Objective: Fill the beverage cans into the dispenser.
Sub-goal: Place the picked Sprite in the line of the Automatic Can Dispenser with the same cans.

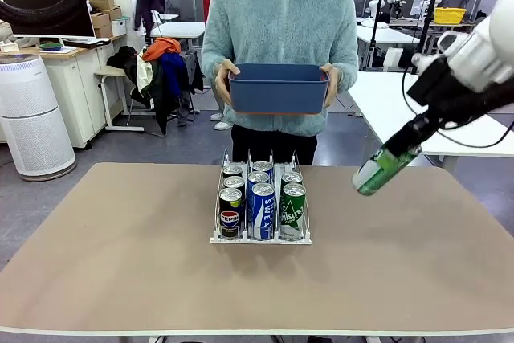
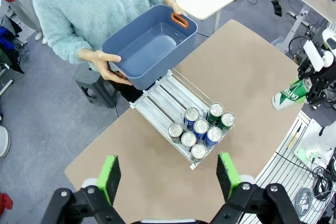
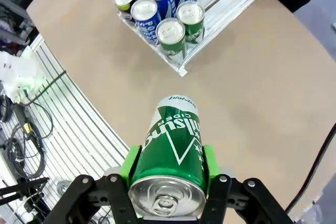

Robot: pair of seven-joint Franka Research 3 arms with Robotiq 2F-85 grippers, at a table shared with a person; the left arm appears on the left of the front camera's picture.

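Rear cans (image 1: 262, 168) mostly behind front ones, labels perhaps unreadable.

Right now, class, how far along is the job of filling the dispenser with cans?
Done: eight cans stand in the dispenser, three in the left lane, three in the middle and two in the right. In hand: the right gripper has its jaws shut on a green can, held tilted above the table beside the rack. Left: that can must go into a lane. The person's blue bin looks empty.

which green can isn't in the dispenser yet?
The green can clamped in the right gripper, tilted in the air right of the dispenser; the other green cans stand in its right lane.
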